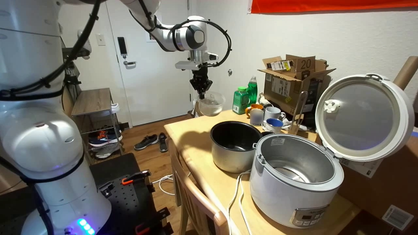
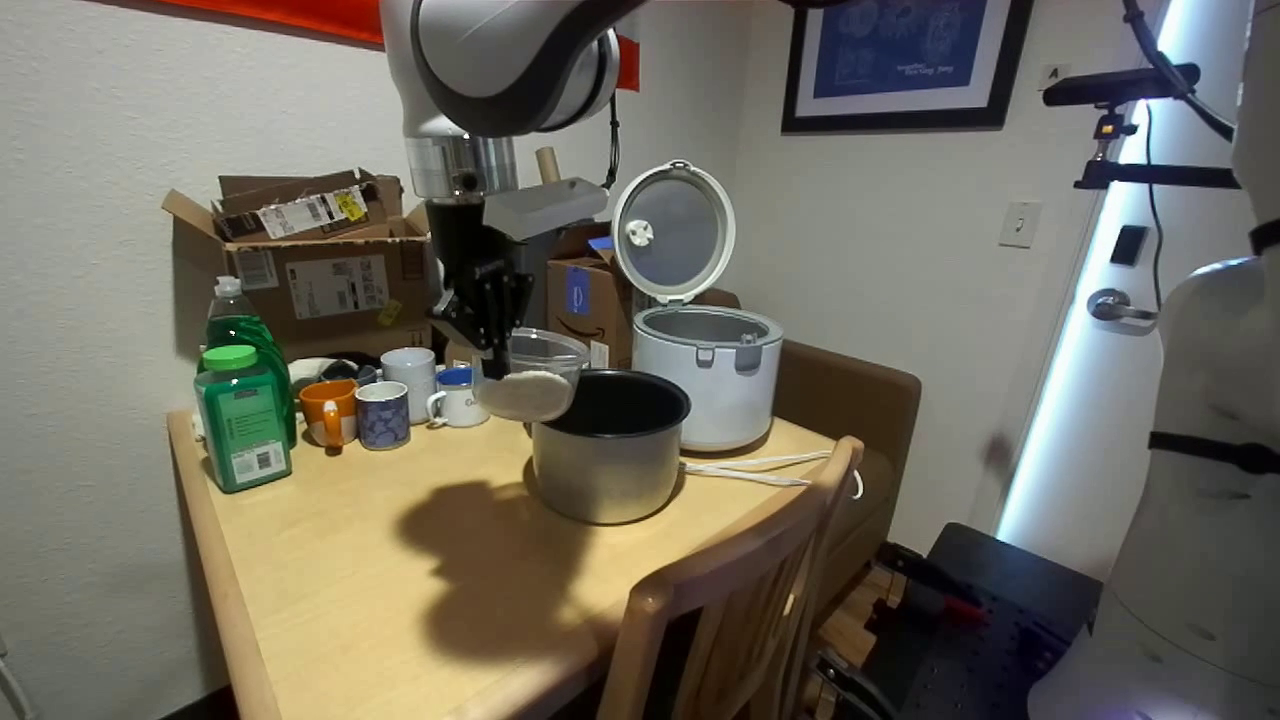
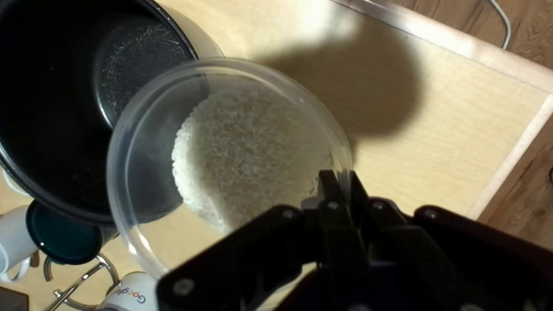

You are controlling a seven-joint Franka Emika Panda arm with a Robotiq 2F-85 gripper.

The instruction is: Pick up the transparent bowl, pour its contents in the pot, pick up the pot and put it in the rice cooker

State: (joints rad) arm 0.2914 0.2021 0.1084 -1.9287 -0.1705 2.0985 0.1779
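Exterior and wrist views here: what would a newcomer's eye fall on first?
Probably the transparent bowl of white rice, clamped in the hand and partly overlapping the pot in the wrist view. Next, perhaps, the rice cooker on the table, its round lid standing open. The bright red hanging high on the wall may catch it too.

A black robot gripper [image 2: 497, 368] grips the side of a transparent bowl [image 2: 555, 360] of white contents [image 2: 527, 396] above a pale wooden table [image 2: 320, 580]. Near the bowl stands a silver-sided pot [image 2: 607, 470], black inside; beyond it, a white rice cooker [image 2: 700, 380] with its round lid [image 2: 675, 235] raised. To the left are two green bottles [image 2: 243, 415], four mugs [image 2: 383, 418] and an open cardboard box [image 2: 340, 290]; a wooden chair [image 2: 740, 545] stands in front.
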